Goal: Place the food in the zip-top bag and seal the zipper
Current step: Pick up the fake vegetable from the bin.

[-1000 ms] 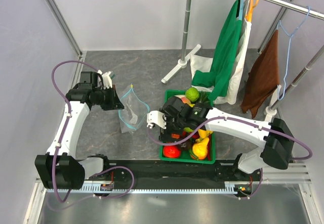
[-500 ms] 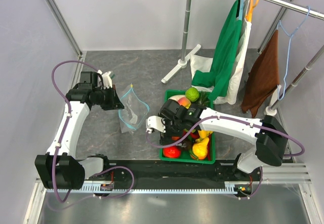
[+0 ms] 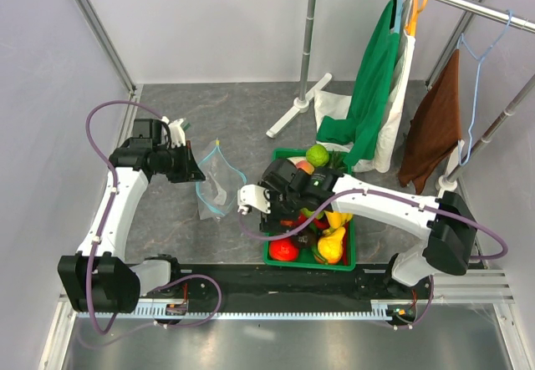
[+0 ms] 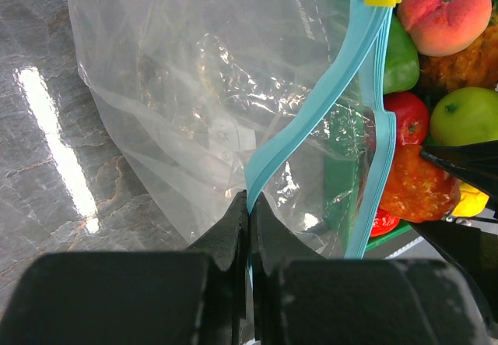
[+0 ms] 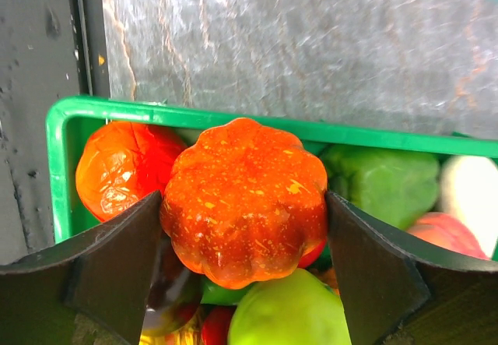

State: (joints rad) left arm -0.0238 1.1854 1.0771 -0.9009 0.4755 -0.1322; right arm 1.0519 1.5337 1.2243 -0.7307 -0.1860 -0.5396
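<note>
- Noted narrowing of right gripper [image 5: 243, 209] onto orange pumpkin [image 5: 245, 181] in green crate [image 5: 58, 139].
- Noted left gripper [image 4: 249, 214] clenched on zipper [image 4: 311, 119], zip-top bag [image 4: 187, 88] mouth agape.
- Judged ready for lift-out.

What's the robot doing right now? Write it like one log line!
left gripper: shut on zipper | right gripper: around orange pumpkin in green crate, grip unclear | bag: mouth open, no food seen inside

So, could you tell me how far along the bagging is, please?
Done: the left gripper pinches the blue strip of the bag, holding its mouth open. In hand: the right gripper grips the orange pumpkin in the crate. Left: the bag looks empty; filling and sealing remain.
</note>
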